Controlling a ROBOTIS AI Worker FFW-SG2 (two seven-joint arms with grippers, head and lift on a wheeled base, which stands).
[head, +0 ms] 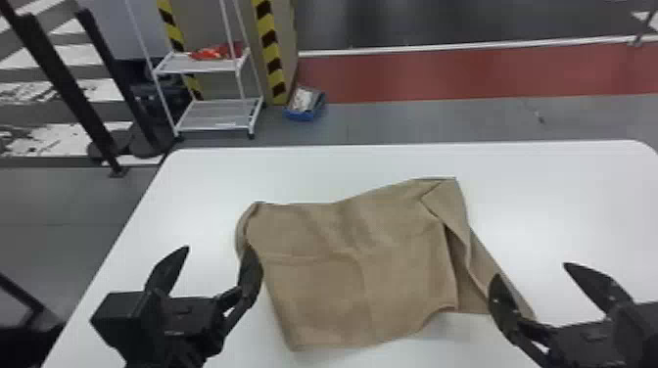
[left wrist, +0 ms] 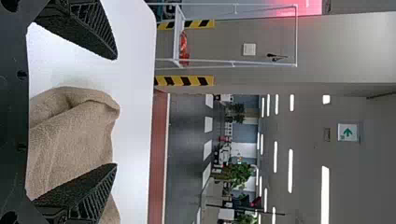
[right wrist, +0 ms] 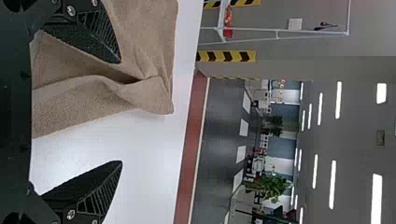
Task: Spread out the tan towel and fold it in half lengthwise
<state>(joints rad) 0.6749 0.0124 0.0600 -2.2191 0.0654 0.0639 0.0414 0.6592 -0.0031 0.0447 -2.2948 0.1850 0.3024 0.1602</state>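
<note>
The tan towel [head: 352,259] lies rumpled on the white table, its left edge curled and a folded flap running down its right side to a corner near the front. My left gripper [head: 214,262] is open at the towel's left edge, one finger over that edge; in the left wrist view the towel [left wrist: 74,140] shows behind the spread fingers of the left gripper [left wrist: 116,112]. Open too, my right gripper [head: 531,279] has one finger over the flap's lower part. From the right wrist, the towel [right wrist: 140,56] is beyond one finger of the right gripper [right wrist: 122,112], with bare table by the other.
The white table [head: 220,171] has its far edge behind the towel and its left edge beyond my left gripper. On the floor past it stand a white wire shelf [head: 210,117], a blue bin [head: 304,105] and black posts [head: 63,88].
</note>
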